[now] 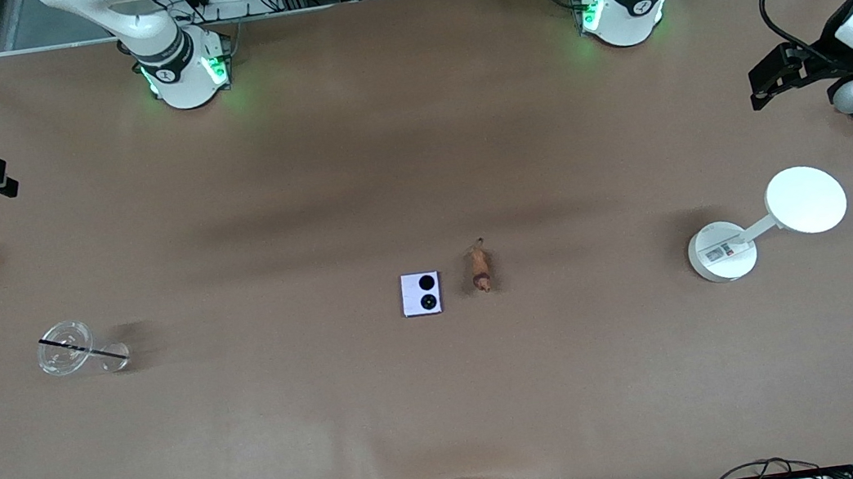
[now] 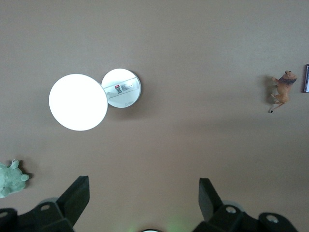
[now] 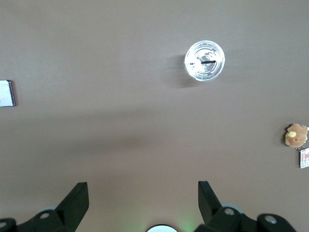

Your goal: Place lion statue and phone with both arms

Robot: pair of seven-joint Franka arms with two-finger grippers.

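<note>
Basically we see both arms waiting wide-jawed and empty, left gripper [image 2: 144, 200] and right gripper [image 3: 143, 200] at the table ends, lion [image 1: 479, 266] just beside phone [image 1: 421, 294] mid-table, untouched, presumably one apiece.

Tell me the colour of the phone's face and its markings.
Lavender-white phone with two black round circles on its face; the front view shows it best.

Robotics lab: two arm bases [image 1: 186, 73] bolted on brown-covered desk [image 1: 334, 416], aluminium framing, cables at 12 o'clock.
</note>
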